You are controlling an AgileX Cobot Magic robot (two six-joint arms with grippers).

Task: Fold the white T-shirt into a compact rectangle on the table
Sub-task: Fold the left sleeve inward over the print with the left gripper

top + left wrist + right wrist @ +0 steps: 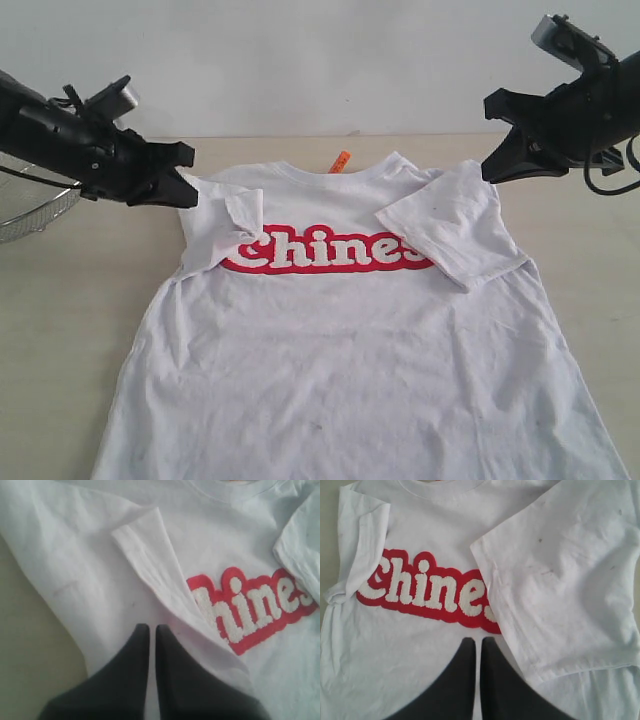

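The white T-shirt [350, 340] lies face up on the table [60, 330], its red-outlined lettering [330, 250] across the chest and an orange neck tag [340, 161] at the collar. Both sleeves are folded inward: the left sleeve [243, 215] covers the start of the lettering, the right sleeve [450, 225] its end. My left gripper [190, 190] hovers at the shirt's left shoulder, shut and empty [151, 629]. My right gripper [487, 168] hangs above the right shoulder, also shut with nothing in it [477, 641].
A round wire-mesh basket [30, 205] stands at the table's left edge, under the left arm. A pale wall runs behind the table. Bare tabletop shows on both sides of the shirt.
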